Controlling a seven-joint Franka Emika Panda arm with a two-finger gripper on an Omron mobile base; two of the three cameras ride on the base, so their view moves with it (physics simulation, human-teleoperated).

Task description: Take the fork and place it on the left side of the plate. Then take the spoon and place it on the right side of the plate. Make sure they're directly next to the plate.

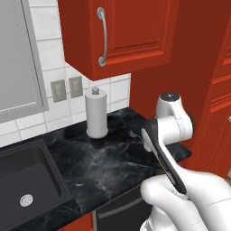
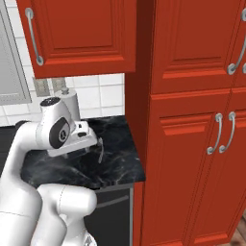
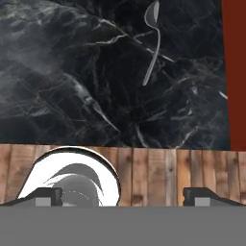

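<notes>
A grey spoon [image 3: 153,43] lies on the black marble counter [image 3: 72,72], bowl toward the top of the hand view, close to the red cabinet side on the right. The same spoon [image 2: 100,151] shows just beyond the hand in the right base view and as a small grey shape [image 1: 134,134] in the left base view. My gripper [image 3: 125,197] hovers above the counter's front edge, short of the spoon, open, with nothing between its fingers. In the right base view the gripper [image 2: 92,142] points down over the counter. The fork and the plate are out of view.
A white paper towel roll [image 1: 96,113] stands at the back of the counter. A dark sink [image 1: 27,180] lies to the left. A tall red cabinet [image 2: 192,144] walls off the counter's right end, and an upper cabinet [image 1: 122,31] hangs overhead. Wooden floor [image 3: 158,173] lies below the counter edge.
</notes>
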